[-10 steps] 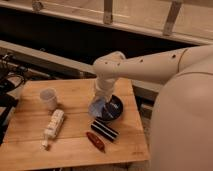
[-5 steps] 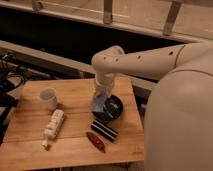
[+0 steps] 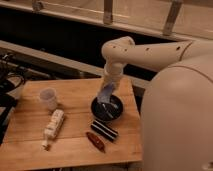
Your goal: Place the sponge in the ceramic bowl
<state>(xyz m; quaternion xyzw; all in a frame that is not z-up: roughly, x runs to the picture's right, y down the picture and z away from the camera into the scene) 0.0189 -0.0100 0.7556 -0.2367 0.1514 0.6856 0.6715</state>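
Gripper (image 3: pixel 107 98), clamped on the light-blue sponge (image 3: pixel 105 92), hangs over the ceramic bowl (image 3: pixel 118 113), with the sponge above the bowl's 12 o'clock rim. Striped block (image 3: pixel 104 130) lies at the bowl's 6 o'clock and white cup (image 3: pixel 48 98) at 9 o'clock.

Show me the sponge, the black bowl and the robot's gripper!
sponge (image 3: pixel 105 95): camera view, middle of the blue pad.
ceramic bowl (image 3: pixel 95 113): camera view, left rim.
gripper (image 3: pixel 109 86): camera view, its tip, over the ceramic bowl.
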